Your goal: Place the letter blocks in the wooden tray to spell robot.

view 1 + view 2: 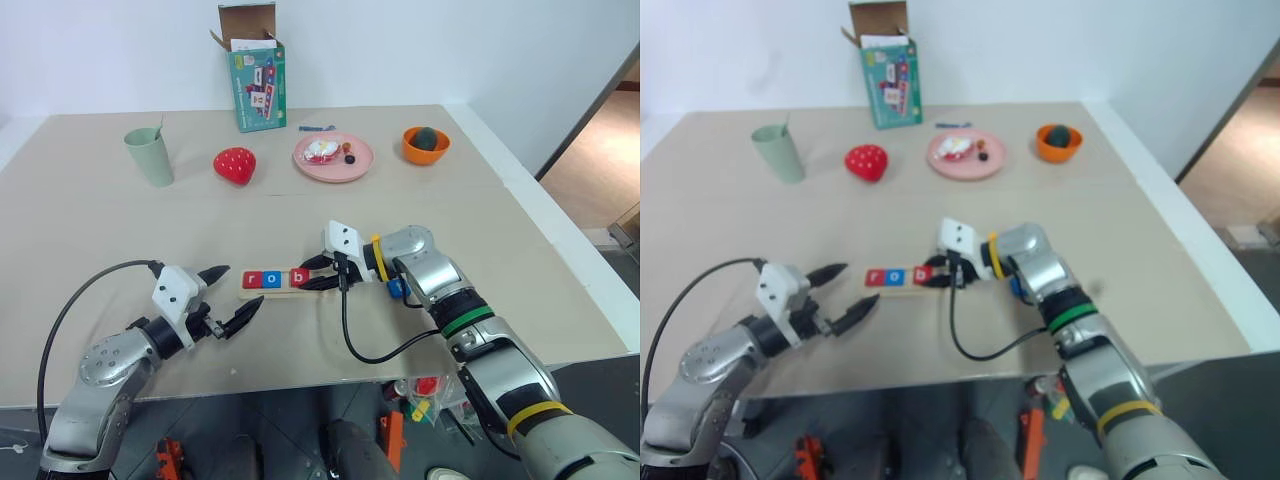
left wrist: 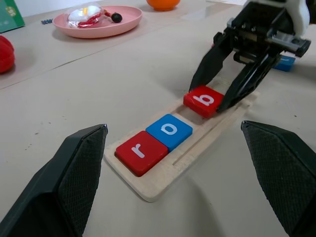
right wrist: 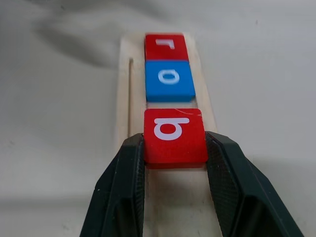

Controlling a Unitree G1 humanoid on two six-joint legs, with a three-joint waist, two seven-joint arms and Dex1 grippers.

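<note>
Red r (image 2: 141,152), blue o (image 2: 169,131), red b (image 2: 204,100)

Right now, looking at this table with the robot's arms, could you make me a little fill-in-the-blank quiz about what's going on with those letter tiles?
1. The right gripper holds a red square tile bearing the letter ____.
2. In the long pale wooden tray, the blue square tile sits between two tiles coloured ____.
3. The left gripper, beside the tray's end, holds nothing and its fingers are ____.
4. The red strawberry toy lies between the green cup and the round ____ plate.

Missing words: b; red; open; pink
</note>
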